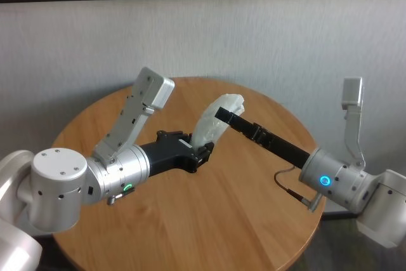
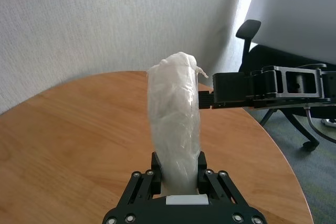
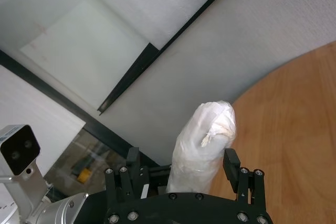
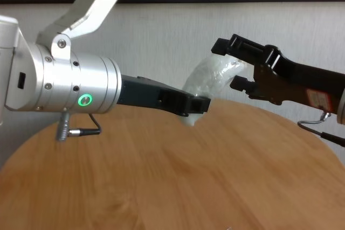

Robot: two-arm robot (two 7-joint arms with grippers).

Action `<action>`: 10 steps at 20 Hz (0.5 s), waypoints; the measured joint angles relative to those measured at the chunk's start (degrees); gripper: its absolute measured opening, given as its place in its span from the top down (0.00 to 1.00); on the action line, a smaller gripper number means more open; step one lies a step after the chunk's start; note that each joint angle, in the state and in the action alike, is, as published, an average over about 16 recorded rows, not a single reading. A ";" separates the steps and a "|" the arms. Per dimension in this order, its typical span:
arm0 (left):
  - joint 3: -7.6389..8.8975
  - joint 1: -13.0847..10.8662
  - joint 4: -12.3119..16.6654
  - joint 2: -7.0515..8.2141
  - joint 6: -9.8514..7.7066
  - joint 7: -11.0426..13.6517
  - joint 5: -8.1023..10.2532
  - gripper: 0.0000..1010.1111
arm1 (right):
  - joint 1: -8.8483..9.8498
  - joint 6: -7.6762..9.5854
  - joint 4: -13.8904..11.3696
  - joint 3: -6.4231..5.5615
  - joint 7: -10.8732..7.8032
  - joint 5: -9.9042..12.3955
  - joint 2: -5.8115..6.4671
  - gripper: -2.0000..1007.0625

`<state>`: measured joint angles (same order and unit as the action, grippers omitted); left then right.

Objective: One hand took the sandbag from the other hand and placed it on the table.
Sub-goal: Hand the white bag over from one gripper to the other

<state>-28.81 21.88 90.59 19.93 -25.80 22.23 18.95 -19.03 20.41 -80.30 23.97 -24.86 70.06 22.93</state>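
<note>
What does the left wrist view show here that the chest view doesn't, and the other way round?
Only the left wrist view shows an office chair beyond the table. Only the chest view shows the green ring on the left wrist and the right gripper open, its fingers spread around the sandbag's upper end. Both show the sandbag held above the table, with the right gripper at its upper part.
</note>
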 joint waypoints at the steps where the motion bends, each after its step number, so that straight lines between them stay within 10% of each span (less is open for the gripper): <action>1: 0.00 0.00 0.00 0.00 0.00 0.00 0.00 0.61 | -0.22 -0.05 0.30 0.16 0.06 0.14 -0.10 0.01; 10: 0.00 0.00 0.00 0.00 0.00 0.01 0.01 0.61 | -2.19 -0.48 2.80 1.66 0.27 1.06 -0.84 0.01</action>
<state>-28.81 21.88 90.59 19.93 -25.80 22.24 18.96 -21.22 19.92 -77.50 25.63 -24.59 71.12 22.09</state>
